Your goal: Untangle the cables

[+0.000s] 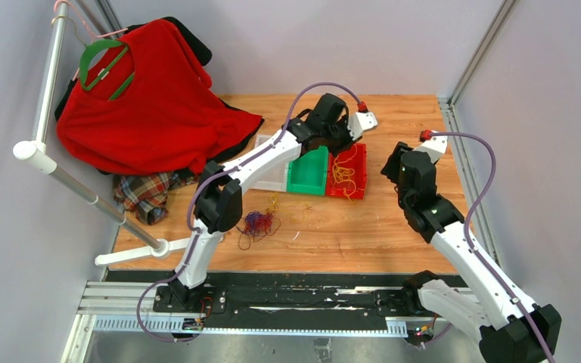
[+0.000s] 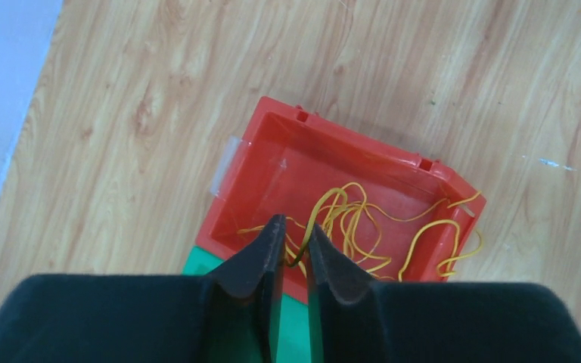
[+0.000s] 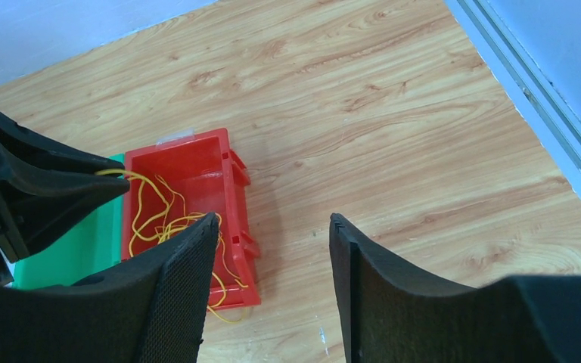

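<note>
Both arm bases sit on the black rail (image 1: 272, 302) at the near edge. Beyond, a dark red and purple tangle (image 1: 257, 224) lies on the table (image 1: 348, 234), well apart from the red bin (image 1: 359, 181) holding yellow cables (image 1: 342, 174). My left arm (image 1: 257, 162) hides most of the clear bin (image 1: 271, 181) beside the green bin (image 1: 308, 175).

Left wrist: my left gripper (image 2: 296, 240) hangs over the red bin, fingers nearly together, one yellow strand between them. Whether they pinch it I cannot tell.

Right wrist: my right gripper (image 3: 274, 223) gapes wide, empty, just beside that bin.
</note>
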You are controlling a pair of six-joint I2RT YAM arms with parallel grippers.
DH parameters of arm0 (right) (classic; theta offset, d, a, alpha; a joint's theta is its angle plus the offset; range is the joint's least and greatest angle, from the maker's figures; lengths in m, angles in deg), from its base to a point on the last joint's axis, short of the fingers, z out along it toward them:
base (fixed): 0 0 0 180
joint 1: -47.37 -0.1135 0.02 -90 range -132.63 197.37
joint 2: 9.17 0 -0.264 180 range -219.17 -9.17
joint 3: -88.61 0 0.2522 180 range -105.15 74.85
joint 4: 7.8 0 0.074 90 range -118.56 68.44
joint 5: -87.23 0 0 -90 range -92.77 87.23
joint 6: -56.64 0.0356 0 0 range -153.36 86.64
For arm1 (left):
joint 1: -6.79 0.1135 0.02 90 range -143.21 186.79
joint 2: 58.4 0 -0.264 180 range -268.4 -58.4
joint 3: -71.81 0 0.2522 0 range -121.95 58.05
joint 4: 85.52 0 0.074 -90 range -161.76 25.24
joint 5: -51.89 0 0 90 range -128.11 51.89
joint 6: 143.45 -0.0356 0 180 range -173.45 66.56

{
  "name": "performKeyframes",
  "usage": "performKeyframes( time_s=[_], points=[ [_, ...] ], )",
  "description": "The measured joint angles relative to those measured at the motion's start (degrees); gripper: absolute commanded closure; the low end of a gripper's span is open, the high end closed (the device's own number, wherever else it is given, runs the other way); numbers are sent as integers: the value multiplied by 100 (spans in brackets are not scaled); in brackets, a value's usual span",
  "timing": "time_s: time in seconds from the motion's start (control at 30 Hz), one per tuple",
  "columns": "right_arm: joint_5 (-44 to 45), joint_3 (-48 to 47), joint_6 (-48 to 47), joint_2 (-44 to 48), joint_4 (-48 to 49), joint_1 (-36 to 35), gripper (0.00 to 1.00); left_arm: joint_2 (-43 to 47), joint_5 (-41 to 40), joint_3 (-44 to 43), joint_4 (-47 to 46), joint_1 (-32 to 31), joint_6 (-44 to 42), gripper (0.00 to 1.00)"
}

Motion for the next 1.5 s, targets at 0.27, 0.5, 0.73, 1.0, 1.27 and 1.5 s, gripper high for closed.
performKeyframes(
  time_s=[0.27,0.5,0.73,1.0,1.27,1.5],
  points=[
    [-116,4,0,-74,-7,0,39,26,-68,11,332,-22,-234,23],
    [-439,-291,-15,-586,-197,11,37,621,68,11,1438,39,-481,2],
    [-1056,-619,33,-1469,-527,9,37,2387,295,680,2133,841,-229,2],
    [-1255,-1123,192,-2555,-940,-501,35,4837,39,3036,2413,2612,273,2],
    [-1453,-2321,413,-3829,-986,-1930,32,6085,306,4127,3233,4094,-9,2],
    [-1978,-2332,789,-4599,-935,-2365,35,6144,629,4505,3416,4238,-129,2]
  ],
)
